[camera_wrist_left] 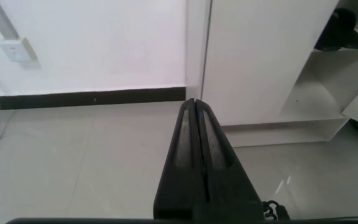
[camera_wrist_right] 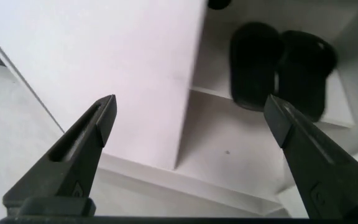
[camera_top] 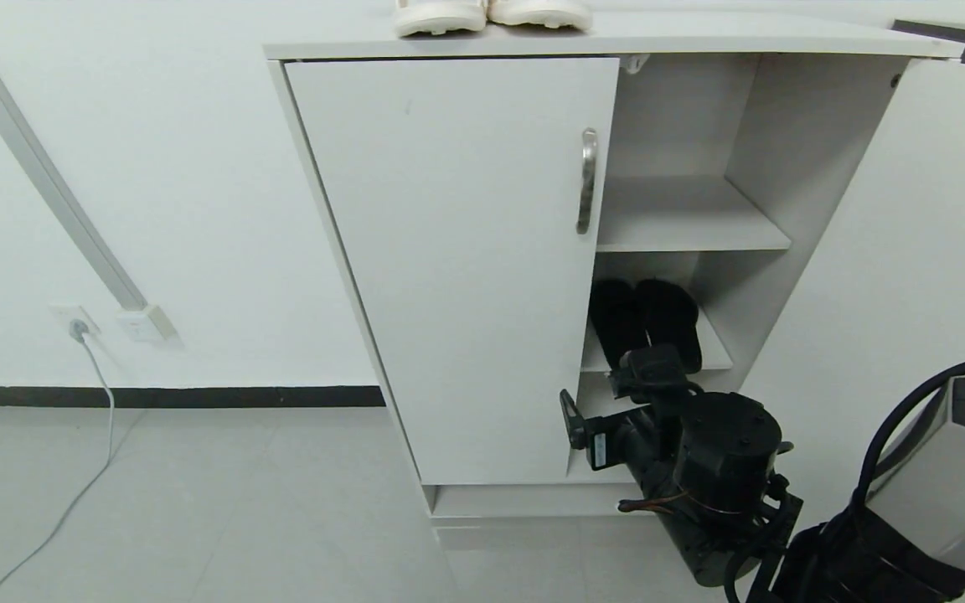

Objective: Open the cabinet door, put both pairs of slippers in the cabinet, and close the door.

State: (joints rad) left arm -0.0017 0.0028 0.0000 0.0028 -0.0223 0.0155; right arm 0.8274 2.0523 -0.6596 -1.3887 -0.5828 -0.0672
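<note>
White wall and grey tiled floor (camera_top: 198, 502) surround a white cabinet (camera_top: 700, 42) with its right door (camera_top: 910, 251) open.
Head view: the black slippers (camera_top: 646, 322) lie side by side on the middle shelf, the white slippers (camera_top: 491, 15) stand on the cabinet top, and the left door (camera_top: 457, 268) with its metal handle (camera_top: 587, 180) is closed. Left wrist view: the left gripper (camera_wrist_left: 194, 102) has its fingers pressed together above the floor. Right wrist view: the right gripper (camera_wrist_right: 190, 102) has its fingers wide apart and empty, near the black pair.
</note>
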